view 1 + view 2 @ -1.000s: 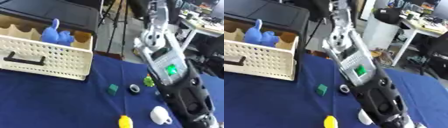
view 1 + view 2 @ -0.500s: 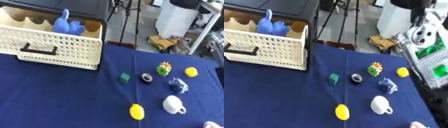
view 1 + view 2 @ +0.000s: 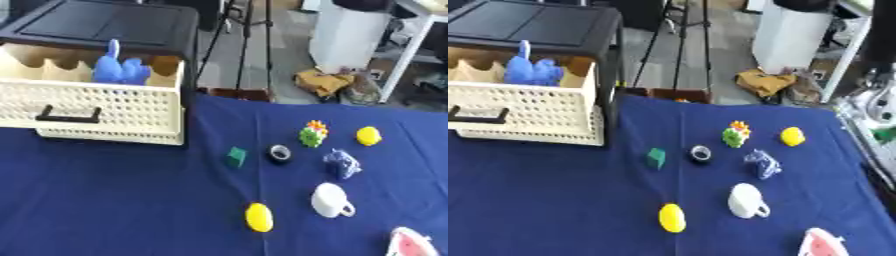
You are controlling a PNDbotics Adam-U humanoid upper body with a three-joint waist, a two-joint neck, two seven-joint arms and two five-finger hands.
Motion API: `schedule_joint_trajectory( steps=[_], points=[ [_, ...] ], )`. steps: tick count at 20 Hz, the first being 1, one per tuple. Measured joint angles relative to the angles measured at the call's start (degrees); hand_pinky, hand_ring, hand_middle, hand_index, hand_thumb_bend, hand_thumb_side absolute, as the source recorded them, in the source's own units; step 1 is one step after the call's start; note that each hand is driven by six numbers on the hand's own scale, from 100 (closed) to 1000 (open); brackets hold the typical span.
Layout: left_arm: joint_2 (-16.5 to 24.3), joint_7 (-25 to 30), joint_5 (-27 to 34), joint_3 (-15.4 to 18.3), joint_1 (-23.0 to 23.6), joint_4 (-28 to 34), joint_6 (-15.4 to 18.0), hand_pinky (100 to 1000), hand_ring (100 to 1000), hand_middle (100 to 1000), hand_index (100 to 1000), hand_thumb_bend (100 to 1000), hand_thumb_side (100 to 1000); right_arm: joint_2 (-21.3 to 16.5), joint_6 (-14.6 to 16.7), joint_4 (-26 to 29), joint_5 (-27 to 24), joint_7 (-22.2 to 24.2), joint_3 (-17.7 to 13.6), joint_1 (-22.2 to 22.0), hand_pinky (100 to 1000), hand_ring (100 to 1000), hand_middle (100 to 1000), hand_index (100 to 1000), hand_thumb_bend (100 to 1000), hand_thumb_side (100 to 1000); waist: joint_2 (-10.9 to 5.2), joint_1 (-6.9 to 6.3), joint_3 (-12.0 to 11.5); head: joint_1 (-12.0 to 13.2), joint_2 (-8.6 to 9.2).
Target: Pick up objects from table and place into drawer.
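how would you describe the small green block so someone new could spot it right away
Start at the cream perforated drawer on the blue table. Just right of its front corner lies the small green block, beside a black ring. It is the only dark green cube there.

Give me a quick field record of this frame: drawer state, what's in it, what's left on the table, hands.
drawer: cream perforated drawer, pulled open, black handle in front
in drawer: blue toy
table: blue cloth
on table: green block, black ring, green and yellow toy, two yellow pieces, blue crumpled piece, white cup, watermelon slice toy
right arm: at the right edge, hand partly seen
left hand: not in view
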State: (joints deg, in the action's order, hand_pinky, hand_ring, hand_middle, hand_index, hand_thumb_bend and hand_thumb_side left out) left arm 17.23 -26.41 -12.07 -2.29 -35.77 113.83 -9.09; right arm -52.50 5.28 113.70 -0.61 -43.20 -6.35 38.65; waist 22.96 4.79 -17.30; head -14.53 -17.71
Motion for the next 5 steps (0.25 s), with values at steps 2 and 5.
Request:
schedule_joint_trajectory(
  steps=[2, 5],
  points=[
    [0.08, -0.74, -0.34, 0.42, 0.41, 0.0, 0.21, 469, 636, 758, 879, 100, 1000, 0.37, 1.97, 0.0, 0.33, -0.84, -0.78, -1.97, 531, 708, 620, 743, 100, 867, -0.39, -0.47, 0.69, 0.42, -0.37],
    [0.47, -1.95, -1.23, 1.11, 0.99, 0.0, 0.53, 472, 639, 759, 883, 100, 1000, 0.89, 4.2, 0.0, 1.55, -2.0, -1.63, -4.66, 531, 709, 623, 742, 100, 859, -0.67, -1.9, 1.78, 0.89, -0.83]
  ],
)
